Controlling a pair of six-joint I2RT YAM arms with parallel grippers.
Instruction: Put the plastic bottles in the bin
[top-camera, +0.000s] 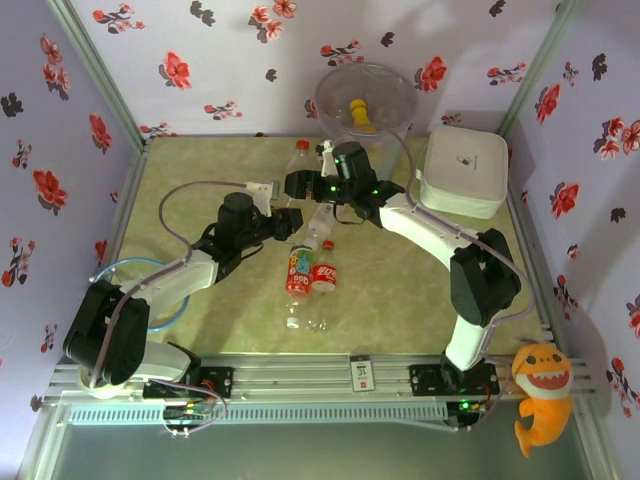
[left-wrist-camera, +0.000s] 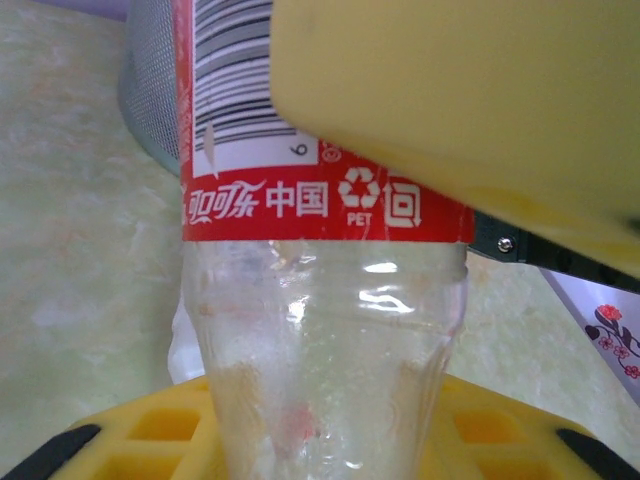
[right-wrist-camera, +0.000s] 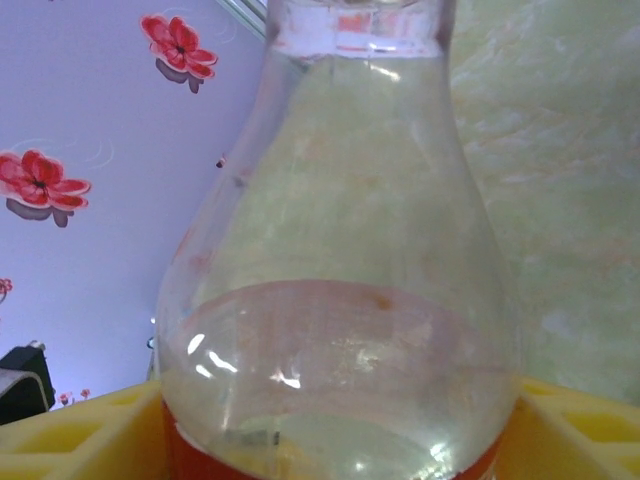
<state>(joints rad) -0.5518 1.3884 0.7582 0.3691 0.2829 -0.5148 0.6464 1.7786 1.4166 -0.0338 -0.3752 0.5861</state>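
One clear plastic bottle (top-camera: 298, 160) with a red label and red cap is held off the table between both arms. My left gripper (top-camera: 288, 222) is shut on its lower clear body (left-wrist-camera: 320, 330). My right gripper (top-camera: 300, 187) is closed round the labelled middle, and its yellow finger (left-wrist-camera: 450, 100) lies against the label. The shoulder and neck (right-wrist-camera: 340, 200) point away from the right wrist. The bin (top-camera: 365, 100) stands at the back with a yellow bottle (top-camera: 360, 112) inside. Two more bottles (top-camera: 298, 275) (top-camera: 322, 280) lie side by side at mid-table, and another clear one (top-camera: 318, 225) lies under the right arm.
A white lidded box (top-camera: 462, 170) sits at the back right beside the bin. Flowered walls close in the table on three sides. The bin's grey wall (left-wrist-camera: 150, 110) is just behind the held bottle. Open table lies to the front right.
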